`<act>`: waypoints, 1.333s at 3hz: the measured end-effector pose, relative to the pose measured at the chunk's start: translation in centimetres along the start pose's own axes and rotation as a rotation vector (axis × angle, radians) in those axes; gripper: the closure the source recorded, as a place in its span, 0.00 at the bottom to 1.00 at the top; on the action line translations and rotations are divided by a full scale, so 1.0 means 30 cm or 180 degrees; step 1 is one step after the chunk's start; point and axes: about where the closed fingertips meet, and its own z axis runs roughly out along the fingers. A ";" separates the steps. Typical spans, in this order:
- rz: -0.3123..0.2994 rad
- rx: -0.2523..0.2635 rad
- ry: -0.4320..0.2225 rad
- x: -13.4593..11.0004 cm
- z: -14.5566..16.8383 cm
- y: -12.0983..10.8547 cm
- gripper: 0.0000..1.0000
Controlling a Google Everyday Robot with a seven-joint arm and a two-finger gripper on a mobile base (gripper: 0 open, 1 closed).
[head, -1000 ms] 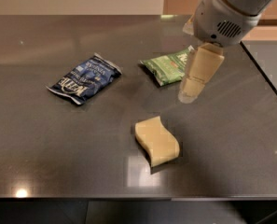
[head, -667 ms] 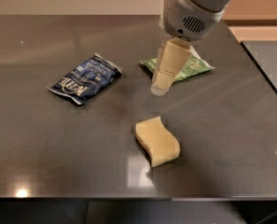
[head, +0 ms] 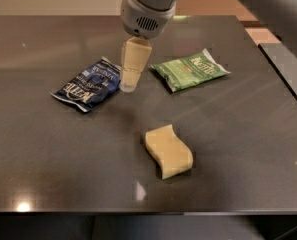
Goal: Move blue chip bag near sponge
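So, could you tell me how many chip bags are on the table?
2: the blue chip bag at left, the gripper over its right edge; the green chip bag right of both.

The dark, glossy worktop point(head: 238, 134) is lit softly from above, at moderate brightness. A small hot spot of glare is seen near its front left edge, and a paler, wedge-shaped reflection is seen just in front of the sponge point(head: 169, 151). A thin dark shadow is cast along the sponge's left side. The hand point(head: 129, 84), hanging over the right edge of the blue chip bag point(head: 88, 86), is brightly lit on its pale face, and a dim reflection is thrown on the worktop below it. Small highlights are caught on the bag's foil.
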 end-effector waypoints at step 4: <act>-0.1290 -0.0212 0.0702 -0.306 0.379 -0.191 0.00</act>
